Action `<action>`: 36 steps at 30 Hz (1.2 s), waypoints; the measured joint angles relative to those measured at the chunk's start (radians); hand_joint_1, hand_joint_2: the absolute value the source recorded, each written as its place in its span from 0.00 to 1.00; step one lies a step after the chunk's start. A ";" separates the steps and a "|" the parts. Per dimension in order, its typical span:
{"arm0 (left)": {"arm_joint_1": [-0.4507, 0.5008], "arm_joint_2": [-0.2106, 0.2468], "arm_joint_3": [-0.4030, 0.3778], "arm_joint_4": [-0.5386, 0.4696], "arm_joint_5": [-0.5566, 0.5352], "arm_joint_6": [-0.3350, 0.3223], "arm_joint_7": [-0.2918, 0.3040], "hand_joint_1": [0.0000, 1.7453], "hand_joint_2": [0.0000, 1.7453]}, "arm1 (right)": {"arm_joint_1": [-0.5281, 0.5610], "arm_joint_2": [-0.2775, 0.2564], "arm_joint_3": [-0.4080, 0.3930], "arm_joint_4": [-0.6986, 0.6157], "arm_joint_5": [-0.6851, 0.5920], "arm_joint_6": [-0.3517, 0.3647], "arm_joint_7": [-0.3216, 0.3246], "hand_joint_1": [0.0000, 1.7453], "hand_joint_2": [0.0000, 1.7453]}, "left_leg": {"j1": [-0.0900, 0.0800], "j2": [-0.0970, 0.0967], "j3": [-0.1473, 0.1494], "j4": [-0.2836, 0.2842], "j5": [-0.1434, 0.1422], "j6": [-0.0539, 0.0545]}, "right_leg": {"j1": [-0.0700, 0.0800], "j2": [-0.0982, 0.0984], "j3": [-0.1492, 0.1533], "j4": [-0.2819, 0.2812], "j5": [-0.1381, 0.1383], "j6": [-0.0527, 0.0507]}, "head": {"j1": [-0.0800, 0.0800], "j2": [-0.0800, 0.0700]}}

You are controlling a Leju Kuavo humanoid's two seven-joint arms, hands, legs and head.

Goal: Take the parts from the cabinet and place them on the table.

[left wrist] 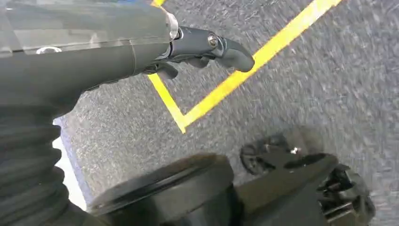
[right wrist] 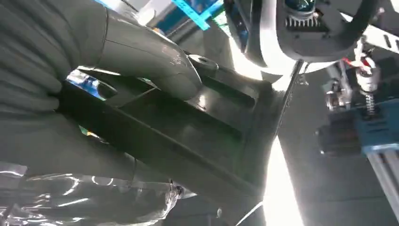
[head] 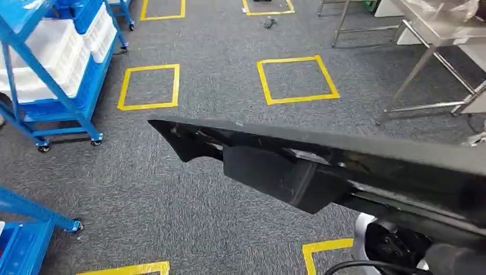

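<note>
A long black plastic part (head: pixel 321 172) stretches across the head view from the centre left to the right edge, carried above the grey carpet. In the right wrist view my right hand (right wrist: pixel 108 56) grips this black part (right wrist: pixel 197 136), with its thick grey thumb pressed over the part's ribbed inner side. My left hand (left wrist: pixel 197 47) hangs over the carpet with nothing in it, its dark fingers (left wrist: pixel 230 52) lightly bent and apart. The blue cabinet (head: pixel 63 109) with white bins stands at the far left. A metal table (head: pixel 435 34) is at the far right.
Yellow taped squares (head: pixel 297 80) mark the grey carpet ahead. A second blue rack (head: pixel 28 229) on castors sits at the near left. More metal frame legs (head: pixel 344 23) stand at the back right. Open carpet lies between the cabinet and the table.
</note>
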 joint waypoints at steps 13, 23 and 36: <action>0.000 -0.004 -0.009 0.000 0.005 -0.002 -0.013 0.00 1.00 | -0.012 0.001 0.005 -0.026 -0.008 0.006 0.001 1.00 1.00 | 0.000 0.138 0.024 -0.024 0.001 0.018 | -0.005 -0.173 0.005 -0.003 0.005 0.029 | 0.010 0.000; -0.007 -0.003 -0.014 0.000 0.016 0.000 -0.020 0.00 1.00 | -0.009 0.012 0.004 -0.032 0.010 0.034 0.001 1.00 1.00 | 0.001 0.070 -0.104 0.280 -0.164 -0.027 | 0.004 -0.090 0.020 -0.022 -0.008 -0.019 | 0.005 0.000; -0.006 -0.007 -0.039 0.000 0.013 -0.012 -0.011 0.00 1.00 | -0.004 0.006 0.034 -0.028 0.127 -0.060 0.002 1.00 1.00 | 0.009 0.050 0.016 -0.028 0.008 0.020 | 0.003 -0.088 -0.045 0.095 -0.071 0.030 | 0.016 0.000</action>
